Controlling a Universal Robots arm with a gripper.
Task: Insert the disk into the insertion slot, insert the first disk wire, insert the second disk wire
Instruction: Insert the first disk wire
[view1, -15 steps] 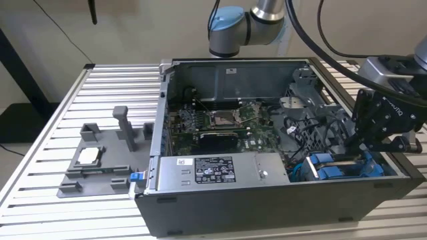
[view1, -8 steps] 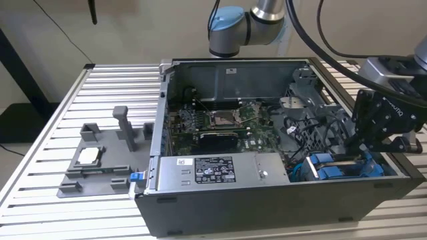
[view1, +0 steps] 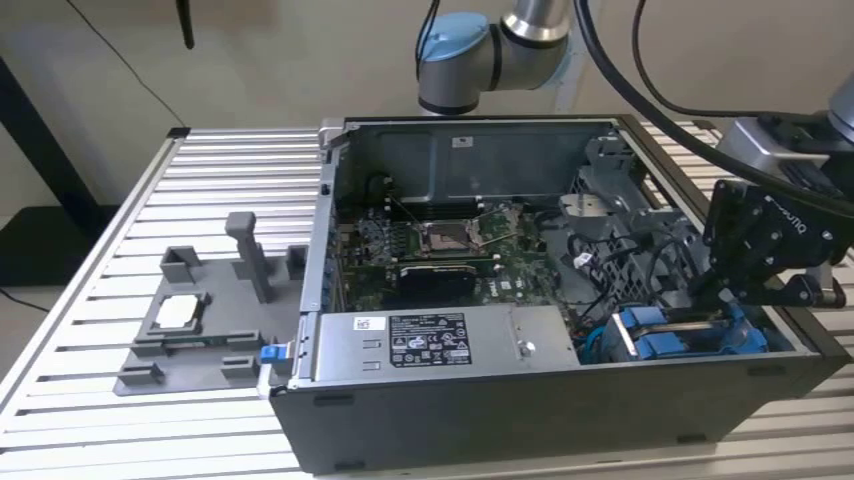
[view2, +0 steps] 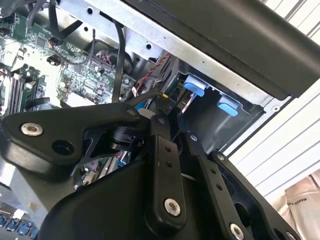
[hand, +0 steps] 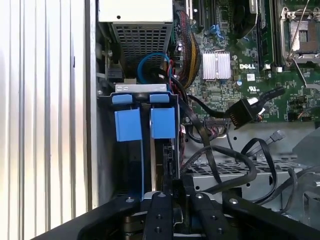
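Black linkage claw (view2: 164, 107) nearest, tips drawn together, apparently pinching small black cable plug (view2: 162, 96) close by silver-grey disk in bright blue carrier (hand: 162, 122). Disk sits on edge inside grey sheet-metal insertion slot (hand: 140, 89). Risk: tilted plug jams at socket; loose black cables (hand: 220, 160) snag fingers. Disk's long axis judged along bay, tabbed end toward perforated grey power-supply box (hand: 140, 45).
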